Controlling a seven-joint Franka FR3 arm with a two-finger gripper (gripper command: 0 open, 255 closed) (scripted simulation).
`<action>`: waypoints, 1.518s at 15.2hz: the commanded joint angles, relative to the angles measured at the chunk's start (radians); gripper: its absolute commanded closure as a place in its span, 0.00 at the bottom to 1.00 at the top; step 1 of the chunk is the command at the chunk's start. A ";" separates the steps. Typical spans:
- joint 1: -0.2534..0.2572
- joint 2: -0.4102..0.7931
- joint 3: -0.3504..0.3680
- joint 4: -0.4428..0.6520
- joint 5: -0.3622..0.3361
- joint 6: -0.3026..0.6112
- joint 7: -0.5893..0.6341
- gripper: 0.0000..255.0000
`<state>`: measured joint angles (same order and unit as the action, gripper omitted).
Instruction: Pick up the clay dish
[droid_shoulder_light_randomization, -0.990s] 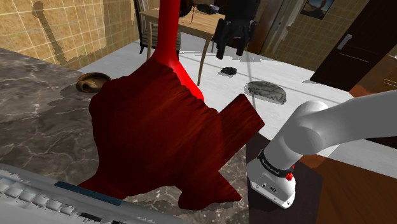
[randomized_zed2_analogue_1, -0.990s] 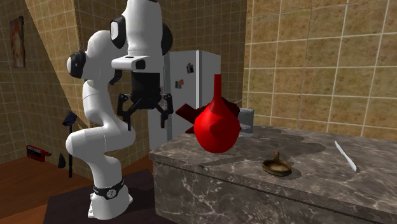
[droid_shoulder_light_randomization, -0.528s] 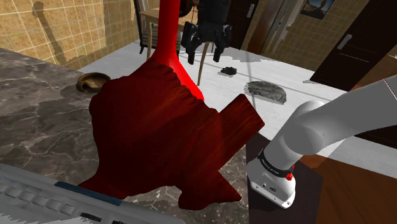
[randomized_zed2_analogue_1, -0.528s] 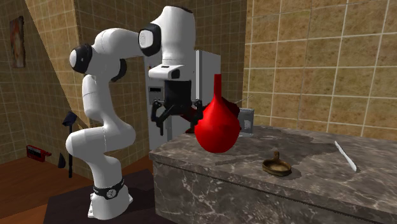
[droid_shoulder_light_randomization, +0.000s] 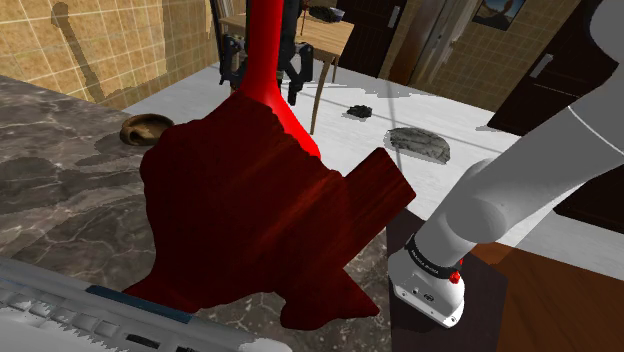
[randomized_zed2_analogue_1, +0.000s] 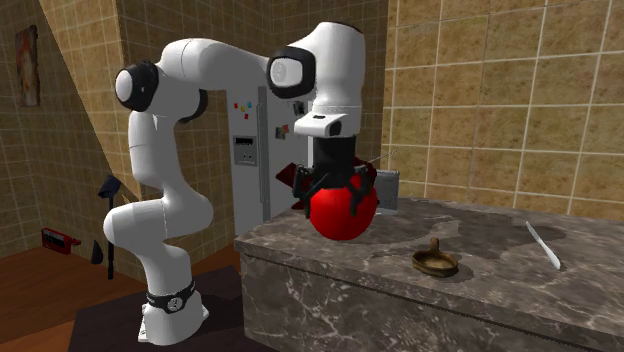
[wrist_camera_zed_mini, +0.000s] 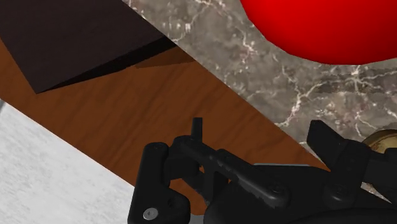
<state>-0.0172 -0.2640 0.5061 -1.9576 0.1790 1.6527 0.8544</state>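
Holding nothing: gripper (randomized_zed2_analogue_1: 335, 192) spread wide, hanging above the near edge of the marble counter (randomized_zed2_analogue_1: 500, 282). To find the clay dish (randomized_zed2_analogue_1: 436, 263), look lower than the gripper and further along the counter, well apart from it. Seems small, shallow and brown; probably light and stiff, yet brittle and smooth, so likely to chip or to slide. Best to take by the rim, one finger inside and one outside, coming straight down. Must mind the big red vase (randomized_zed2_analogue_1: 342, 212), very close to the fingers (wrist_camera_zed_mini: 156, 184) and on the way to the dish. Beyond the dish, a slim white utensil (randomized_zed2_analogue_1: 543, 243), far from the gripper, no obstacle.
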 joint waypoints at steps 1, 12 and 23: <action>0.001 0.084 0.042 0.066 -0.020 0.015 0.083 0.00; 0.148 0.603 0.130 0.549 -0.261 -0.006 0.486 0.00; 0.199 0.716 0.110 0.586 -0.310 0.062 0.543 0.00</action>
<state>0.1815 0.4500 0.6164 -1.3660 -0.1297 1.7068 1.3964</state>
